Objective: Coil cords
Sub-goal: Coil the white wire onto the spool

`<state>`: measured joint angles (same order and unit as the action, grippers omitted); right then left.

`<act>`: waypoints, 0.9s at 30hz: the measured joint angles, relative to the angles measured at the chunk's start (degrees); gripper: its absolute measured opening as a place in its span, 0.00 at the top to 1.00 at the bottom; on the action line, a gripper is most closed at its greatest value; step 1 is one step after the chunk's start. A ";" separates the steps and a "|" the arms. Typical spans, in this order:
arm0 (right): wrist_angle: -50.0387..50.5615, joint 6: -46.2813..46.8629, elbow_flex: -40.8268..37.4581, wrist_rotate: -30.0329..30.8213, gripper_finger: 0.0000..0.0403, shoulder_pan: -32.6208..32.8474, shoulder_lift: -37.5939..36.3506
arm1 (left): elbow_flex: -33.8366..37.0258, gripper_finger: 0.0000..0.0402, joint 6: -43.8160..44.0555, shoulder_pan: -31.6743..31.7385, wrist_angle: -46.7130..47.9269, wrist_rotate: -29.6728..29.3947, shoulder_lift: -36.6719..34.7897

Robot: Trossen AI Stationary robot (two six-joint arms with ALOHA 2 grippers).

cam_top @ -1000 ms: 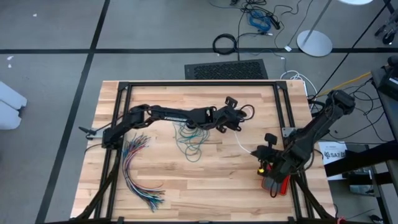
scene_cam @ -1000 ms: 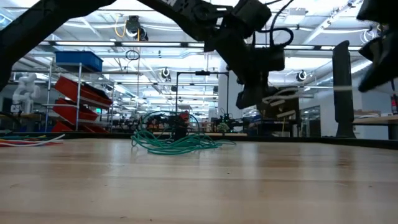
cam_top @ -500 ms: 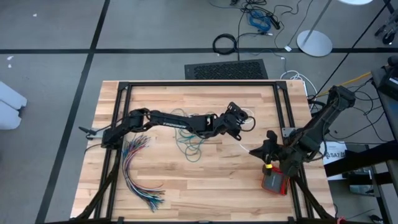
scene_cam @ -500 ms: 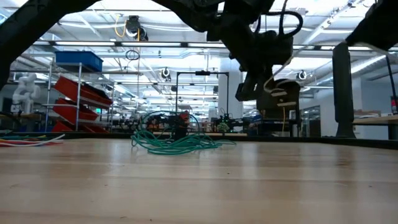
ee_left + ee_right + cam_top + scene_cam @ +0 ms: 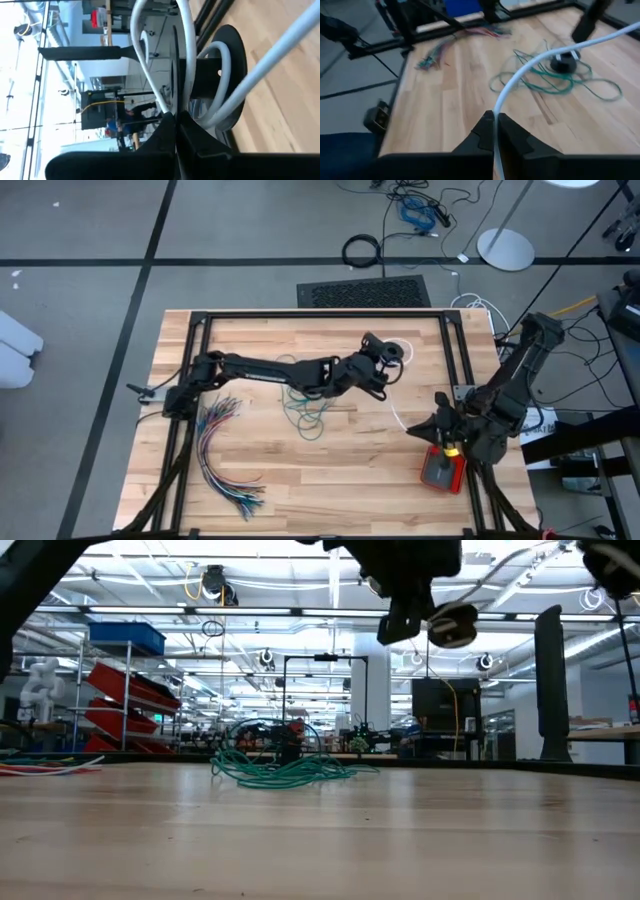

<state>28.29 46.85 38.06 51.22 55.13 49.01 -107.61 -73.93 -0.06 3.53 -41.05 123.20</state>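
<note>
The teal-green cord [image 5: 305,402] lies in a loose tangle on the wooden table, left of centre [image 5: 280,766]. My left gripper [image 5: 385,365] is shut and raised over the middle of the table. It carries a small dark round coil [image 5: 222,85] with a white cord wound on it [image 5: 450,626]. The white cord [image 5: 398,405] bows from there to my right gripper [image 5: 433,423], which is shut on it near the table's right side. My left gripper pinches the white cord [image 5: 166,111] between its two shut fingers, right beside the dark coil. The fingers reach in almost level from the table's left. The coil hangs off them, clear of the table. My right gripper pinches the white cord [image 5: 495,116] between its two fingertips, coming from the table's right and slanting down a little. The cord lies along the fingers. It rises from them in a bowed arc toward the coil, clear of the table.
A fan of many-coloured wires [image 5: 225,450] lies at the near left. A red object [image 5: 441,471] sits by the near right edge under my right arm. Black frame rails [image 5: 320,315] border the table. Bare wood lies in the near middle.
Both grippers have risen. My left gripper has carried the coil up and rolled. My right gripper has risen beside the red object, tipped nearer level and drawn the white cord higher. The teal-green cord has stayed where it was.
</note>
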 joint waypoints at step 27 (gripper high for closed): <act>-14.88 -19.57 0.00 4.53 1.00 11.04 0.66 | 0.00 1.00 -1.49 -11.24 9.96 -6.69 -13.57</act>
<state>13.41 27.28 38.06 55.75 66.17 49.67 -107.61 -75.42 -11.30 13.48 -47.74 109.64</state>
